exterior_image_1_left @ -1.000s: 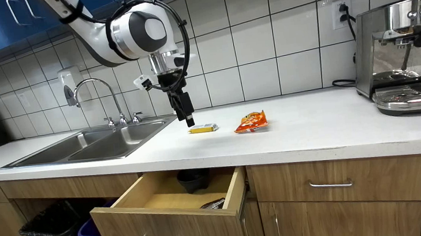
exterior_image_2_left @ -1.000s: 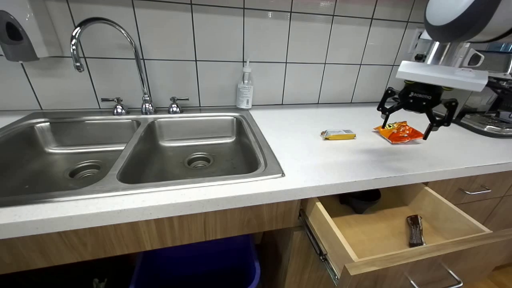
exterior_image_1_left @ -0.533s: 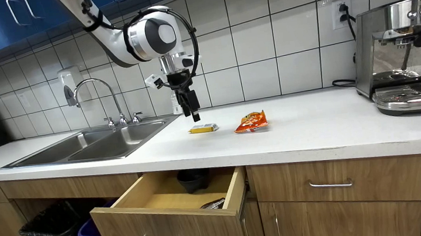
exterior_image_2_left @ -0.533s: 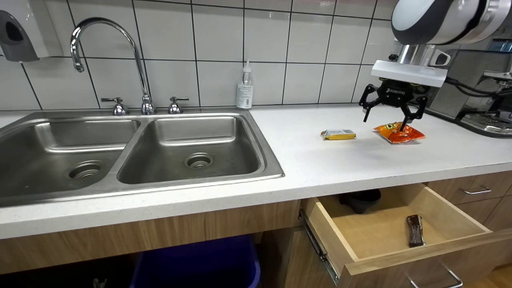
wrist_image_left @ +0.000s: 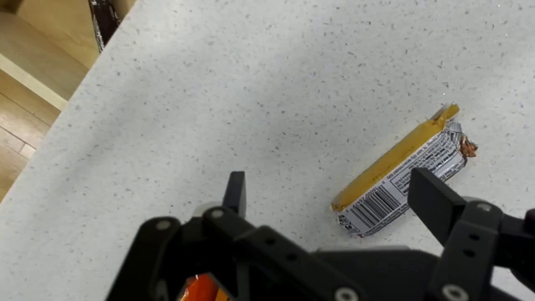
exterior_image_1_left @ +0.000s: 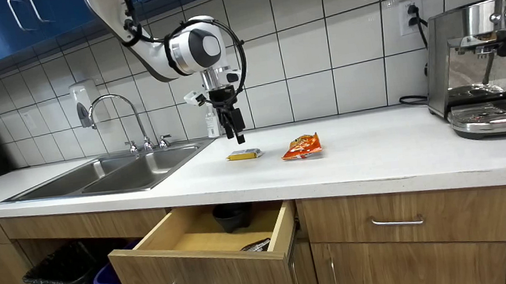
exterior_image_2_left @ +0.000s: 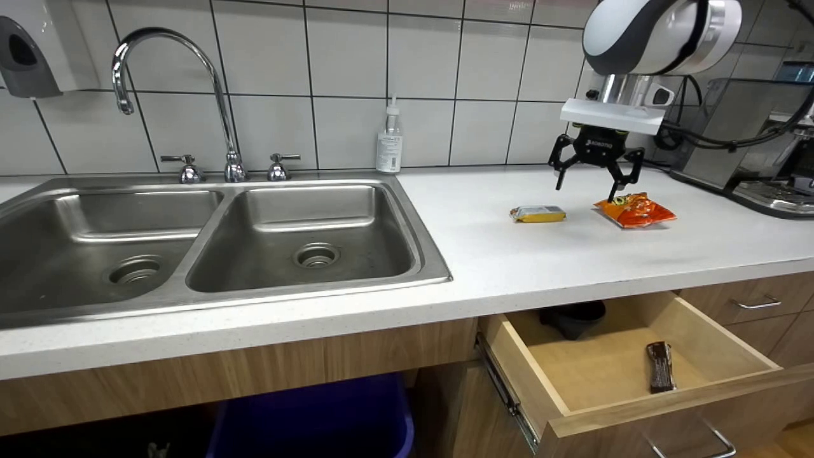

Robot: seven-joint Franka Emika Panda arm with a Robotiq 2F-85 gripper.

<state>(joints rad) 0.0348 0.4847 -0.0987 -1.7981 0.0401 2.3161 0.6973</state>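
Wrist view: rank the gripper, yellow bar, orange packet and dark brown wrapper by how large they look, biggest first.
1. Gripper, by far, though being close up enlarges it
2. Yellow bar
Unranked, both smaller: orange packet and dark brown wrapper; only parts show, and those parts look about alike.

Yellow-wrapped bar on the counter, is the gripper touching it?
Apart: in an exterior view, white counter shows between the open gripper and the yellow-wrapped bar.
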